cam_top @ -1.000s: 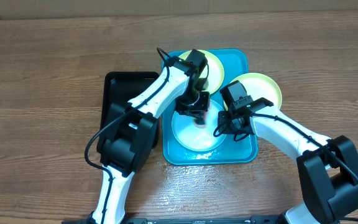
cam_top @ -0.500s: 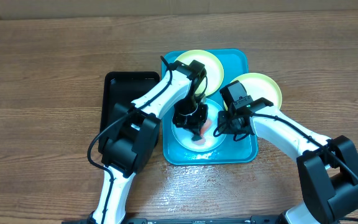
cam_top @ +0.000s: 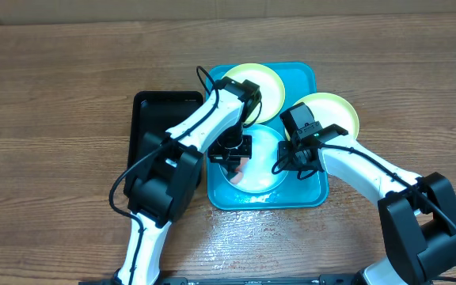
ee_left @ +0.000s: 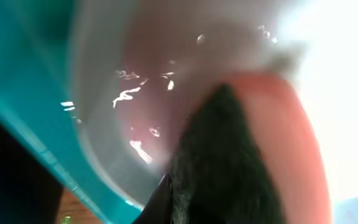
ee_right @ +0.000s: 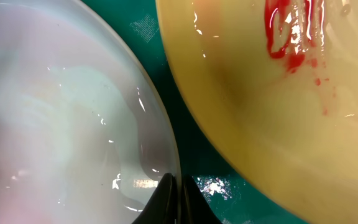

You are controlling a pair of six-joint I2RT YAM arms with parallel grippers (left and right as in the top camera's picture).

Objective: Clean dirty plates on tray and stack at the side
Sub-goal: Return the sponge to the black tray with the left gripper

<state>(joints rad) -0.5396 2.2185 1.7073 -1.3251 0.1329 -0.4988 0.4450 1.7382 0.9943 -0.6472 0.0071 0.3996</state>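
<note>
The turquoise tray holds a cream-white plate at its centre and a yellow-green rimmed plate at its far end. A third plate lies over the tray's right rim, with a red sauce smear. My left gripper is shut on a pink-orange sponge and presses it on the left part of the centre plate. My right gripper is shut on that plate's right rim. Its fingertips pinch the edge.
A smaller black tray stands against the turquoise tray's left side, under my left arm. The wooden table shows a wet patch in front of the tray.
My left gripper has moved with the sponge from the centre plate's upper middle down and left to its left part. The right arm has not moved.
</note>
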